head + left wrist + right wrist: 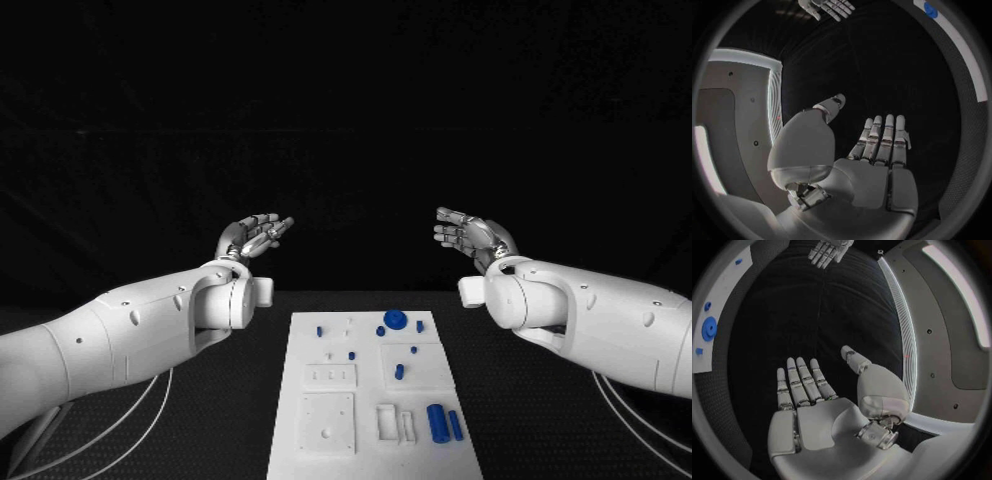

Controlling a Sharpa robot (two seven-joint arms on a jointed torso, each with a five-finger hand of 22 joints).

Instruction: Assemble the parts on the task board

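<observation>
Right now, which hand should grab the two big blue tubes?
Probably the right hand. Both hands hang open, but the blue tubes lie on the task board's right side, nearer it than the left hand.

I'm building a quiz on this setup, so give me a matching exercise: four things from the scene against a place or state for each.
Things:
1. left hand
2. right hand
3. blue disc
4. two blue cylinders

Places or states:
A. near end of the task board
B. far end of the board
C. raised, holding nothing, on the robot's right
D. raised, holding nothing, on the robot's left

Pairs: 1-D, 2-C, 3-B, 4-A
</observation>
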